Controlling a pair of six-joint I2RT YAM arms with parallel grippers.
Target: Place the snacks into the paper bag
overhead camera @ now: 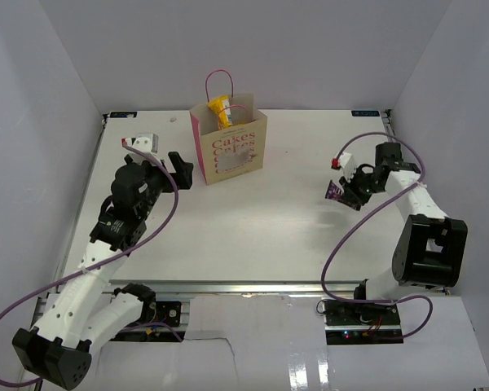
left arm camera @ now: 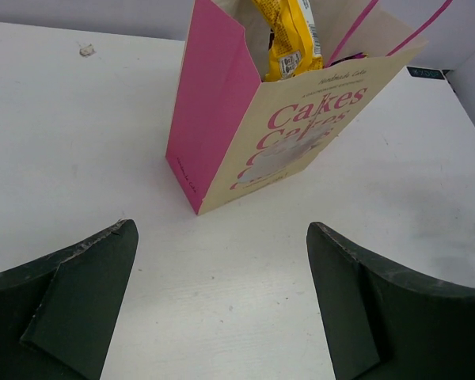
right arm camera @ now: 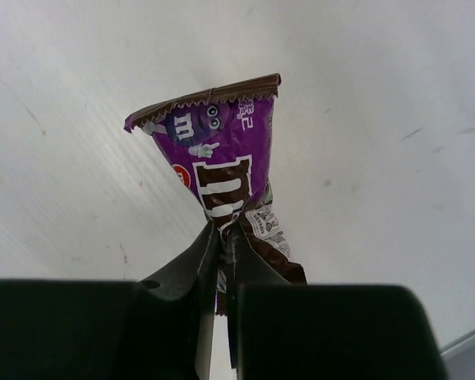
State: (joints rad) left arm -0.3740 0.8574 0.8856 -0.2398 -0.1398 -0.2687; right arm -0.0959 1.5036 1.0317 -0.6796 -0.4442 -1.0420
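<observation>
The tan paper bag (overhead camera: 231, 151) with pink sides and "Cakes" lettering stands upright at the back centre, with a yellow wrapped bar (overhead camera: 221, 111) sticking out of its top. It also shows in the left wrist view (left arm camera: 301, 127) with the yellow bar (left arm camera: 289, 36) inside. My left gripper (overhead camera: 177, 169) is open and empty, just left of the bag (left arm camera: 222, 237). My right gripper (overhead camera: 348, 192) is shut on a small dark purple candy packet (overhead camera: 334, 190), held above the table at the right; the packet (right arm camera: 218, 162) hangs from the closed fingertips (right arm camera: 226, 233).
White walls enclose the table (overhead camera: 269, 236) on three sides. A small crumb (left arm camera: 85, 51) lies on the table to the left of the bag. Purple cables loop from both arms.
</observation>
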